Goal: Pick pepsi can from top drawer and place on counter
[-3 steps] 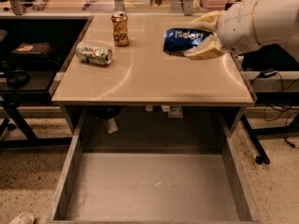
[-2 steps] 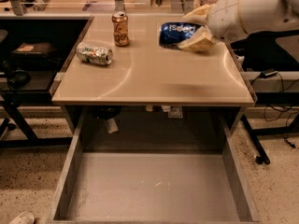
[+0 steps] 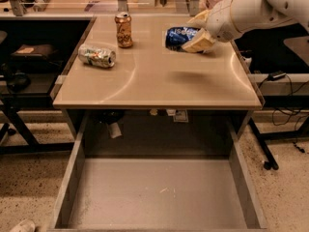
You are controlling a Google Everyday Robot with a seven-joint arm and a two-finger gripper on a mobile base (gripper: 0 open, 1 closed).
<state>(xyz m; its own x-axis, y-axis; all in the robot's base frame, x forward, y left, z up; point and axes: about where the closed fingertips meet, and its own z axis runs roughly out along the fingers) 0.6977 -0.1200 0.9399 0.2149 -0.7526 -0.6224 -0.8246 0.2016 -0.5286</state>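
Gripping the small dark-blue metal pepsi can (image 3: 176, 36) sideways, jaws closed around it; my cream two-finger gripper (image 3: 192, 34) is sitting low over the far-right of the glossy beige rectangular counter (image 3: 159, 81). Placing step, I am judging; next I am needing to settle and release. Wide shallow grey top drawer (image 3: 159, 192): standing open, showing only bare bottom.

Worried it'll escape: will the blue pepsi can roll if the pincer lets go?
Probably: the dark-blue metal pepsi can lies sideways in the pincer at the back right of the glossy beige counter, so it may roll. Smooth metal may slip.
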